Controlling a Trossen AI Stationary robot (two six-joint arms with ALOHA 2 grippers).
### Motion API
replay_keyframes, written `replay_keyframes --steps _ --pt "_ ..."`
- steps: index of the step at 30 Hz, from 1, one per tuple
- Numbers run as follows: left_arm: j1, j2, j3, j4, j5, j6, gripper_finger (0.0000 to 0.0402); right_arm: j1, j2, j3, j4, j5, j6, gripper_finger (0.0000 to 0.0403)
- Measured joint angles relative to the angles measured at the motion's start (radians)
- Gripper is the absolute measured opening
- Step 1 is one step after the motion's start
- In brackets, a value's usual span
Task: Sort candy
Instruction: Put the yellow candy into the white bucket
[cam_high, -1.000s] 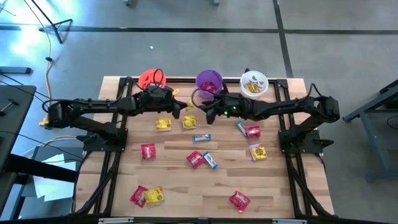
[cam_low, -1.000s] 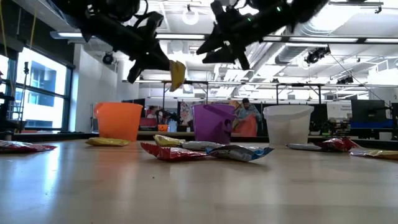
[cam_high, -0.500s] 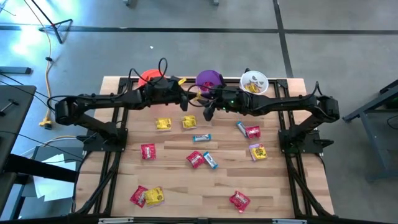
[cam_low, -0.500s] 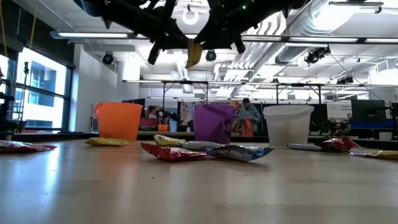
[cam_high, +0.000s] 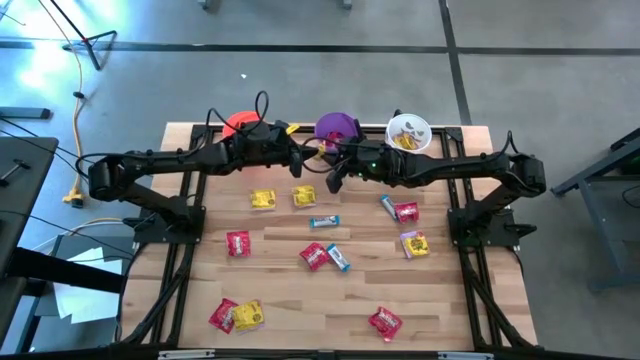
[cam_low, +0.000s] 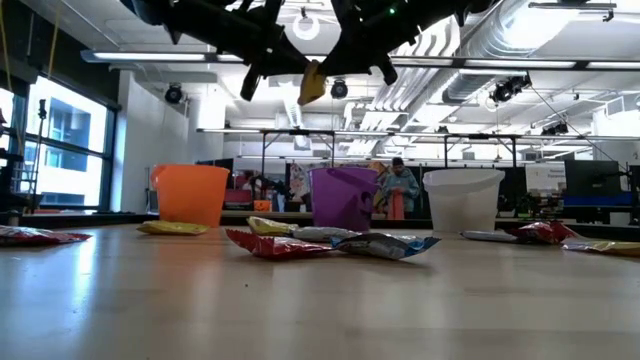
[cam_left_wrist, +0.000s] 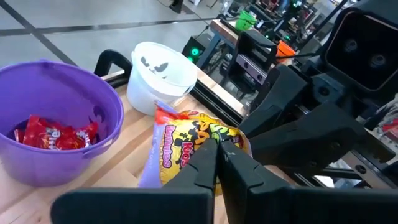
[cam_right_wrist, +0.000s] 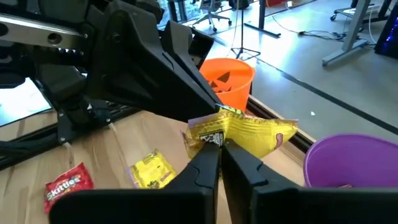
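Observation:
A yellow candy packet (cam_low: 312, 84) hangs high above the table between my two grippers, over the strip between the orange cup (cam_high: 243, 125) and the purple cup (cam_high: 337, 128). My left gripper (cam_left_wrist: 217, 152) reaches it from the table's left and is shut on it. My right gripper (cam_right_wrist: 220, 144) reaches it from the right and is shut on it too. The purple cup (cam_left_wrist: 56, 124) holds red packets, and the white cup (cam_high: 408, 133) holds yellow ones. More candy, red (cam_high: 238, 243), yellow (cam_high: 263, 199) and blue-and-white (cam_high: 323, 221), lies flat on the wooden table. My left gripper pinches one edge of the yellow packet (cam_left_wrist: 208, 142) between its two fingers, coming roughly level from the table's left. The packet is lifted clear of the table. My right gripper pinches the packet's near edge (cam_right_wrist: 214, 138) between its two fingers, close to one end and coming roughly level from the table's right. The rest of the packet (cam_right_wrist: 261, 134) stands out beyond the fingertips, crumpled.
The three cups stand in a row along the table's far edge. Loose candy (cam_high: 414, 243) is scattered over the middle and near part of the table, some near the right arm's base and some at the near left (cam_high: 235, 315). People show far off in the room behind.
My left gripper has carried the yellow packet up and toward the table's right and far edge. My right gripper has risen and come toward it from the right, and the two now meet at the packet.

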Motion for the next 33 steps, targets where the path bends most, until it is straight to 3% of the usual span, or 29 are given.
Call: replay_keyframes --steps 17,22,33 --pt "0.028 -0.059 0.001 -0.017 0.018 0.091 0.0106 -0.011 -0.001 0.0 0.002 0.034 -0.008 0.0" --pt "0.041 -0.107 -0.005 -0.08 -0.001 0.186 0.0117 -0.044 -0.012 0.0 -0.016 0.067 0.023 0.0" --pt "0.041 -0.199 -0.162 -0.096 -0.03 0.166 0.0106 -0.262 -0.193 -0.001 -0.533 0.14 0.131 0.0"
